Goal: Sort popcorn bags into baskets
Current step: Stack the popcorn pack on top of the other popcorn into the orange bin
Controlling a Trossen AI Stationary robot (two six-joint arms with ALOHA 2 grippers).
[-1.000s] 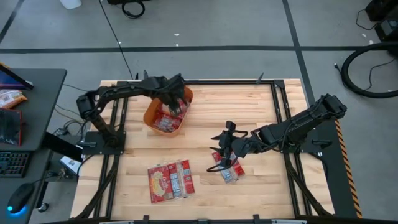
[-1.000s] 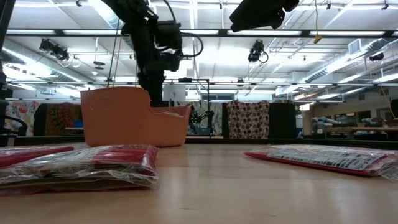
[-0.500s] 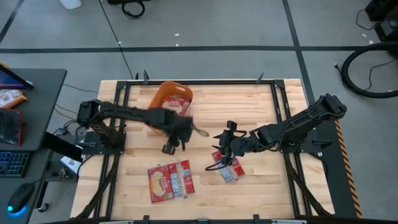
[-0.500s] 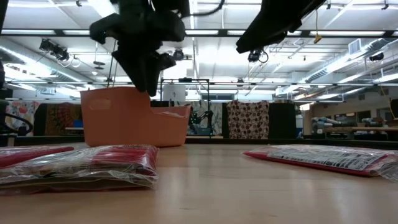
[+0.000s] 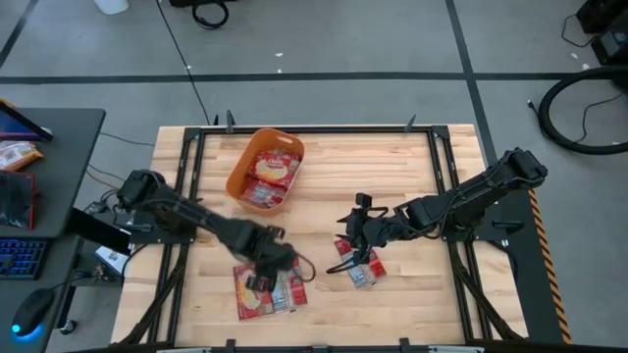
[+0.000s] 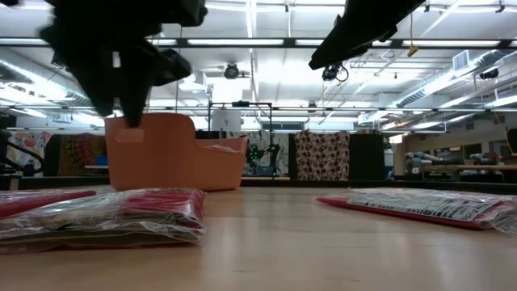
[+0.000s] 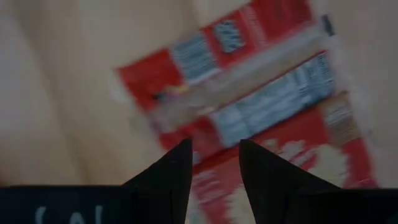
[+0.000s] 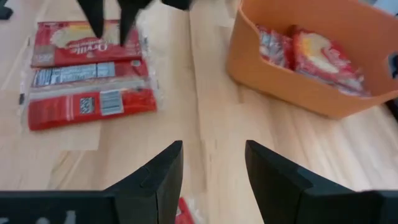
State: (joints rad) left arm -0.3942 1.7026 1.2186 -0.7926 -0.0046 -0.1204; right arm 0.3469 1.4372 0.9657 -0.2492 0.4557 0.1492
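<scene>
High view shows my left arm stretched low across the wooden table [image 5: 412, 167], my left gripper [image 5: 257, 281] hanging over the popcorn packets [image 5: 267, 284] at the near edge, its fingers [image 7: 168, 180] apart with nothing between them. My right arm reaches in from the right side; my right gripper [image 5: 356, 233] hovers above a second small pile of packets [image 5: 360, 267], fingers [image 8: 158, 177] spread wide and empty. The orange basket [image 5: 238, 179] stands toward the back of the table, with several packets [image 8: 317, 53] inside. Around the table is grey floor with dark lines; a desk with a keyboard [image 5: 22, 258] stands on the left.
</scene>
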